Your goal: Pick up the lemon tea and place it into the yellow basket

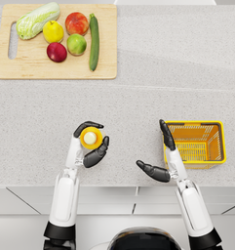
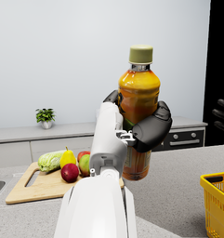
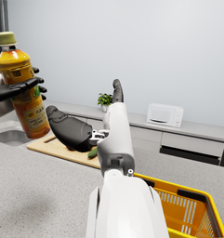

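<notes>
The lemon tea (image 1: 90,138) is an amber bottle (image 2: 137,111) with a pale cap and an orange label. My left hand (image 1: 92,144) grips it upright around the body, lifted above the counter; the same bottle (image 3: 21,88) shows in the right wrist view, clear of the worktop. The yellow basket (image 1: 221,142) stands on the counter at the right, with nothing seen inside it. My right hand (image 1: 160,156) hovers open at the basket's left rim, fingers spread, holding nothing. In the right wrist view the basket (image 3: 178,195) lies just beside that forearm.
A wooden cutting board (image 1: 21,68) at the back left carries a cabbage (image 1: 37,19), a pear, an apple, a red plum, a green fruit and a cucumber (image 1: 94,41). The counter's front edge runs just below both hands.
</notes>
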Available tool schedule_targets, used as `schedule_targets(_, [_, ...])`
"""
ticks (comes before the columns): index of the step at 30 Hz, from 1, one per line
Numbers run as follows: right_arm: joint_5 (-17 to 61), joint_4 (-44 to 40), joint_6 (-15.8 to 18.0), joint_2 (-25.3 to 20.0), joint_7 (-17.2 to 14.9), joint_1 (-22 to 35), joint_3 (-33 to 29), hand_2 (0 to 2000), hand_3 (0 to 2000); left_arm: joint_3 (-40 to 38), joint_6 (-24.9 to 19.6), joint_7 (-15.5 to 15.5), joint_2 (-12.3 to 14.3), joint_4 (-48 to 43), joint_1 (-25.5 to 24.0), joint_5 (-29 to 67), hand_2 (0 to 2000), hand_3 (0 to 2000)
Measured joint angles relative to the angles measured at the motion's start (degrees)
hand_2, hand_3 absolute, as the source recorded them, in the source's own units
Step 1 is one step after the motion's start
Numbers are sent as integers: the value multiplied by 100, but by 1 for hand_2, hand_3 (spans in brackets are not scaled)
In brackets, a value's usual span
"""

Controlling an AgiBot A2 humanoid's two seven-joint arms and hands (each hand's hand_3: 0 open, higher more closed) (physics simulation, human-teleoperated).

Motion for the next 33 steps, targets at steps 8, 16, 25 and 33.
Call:
schedule_targets(8, [4, -682, -5, -533, -1, 569, 468, 0, 0, 1485, -116, 0, 611, -56, 424, 5, 2000, 2000])
schedule_targets(16, [42, -956, 1366, -443, -48, 721, 358, 2000, 1307, 1869, 48, -14, 337, 171, 686, 49, 0, 1020])
schedule_targets(25, [9, -617, 1291, -679, 8, 984, -285, 2000, 2000, 1120, 270, 5, -310, -661, -84, 5, 0, 0])
schedule_targets(33, [-2, -764, 1307, -719, -27, 1225, -2241, 2000, 2000, -1118, 284, 10, -395, -1014, -686, -3, 0, 0])
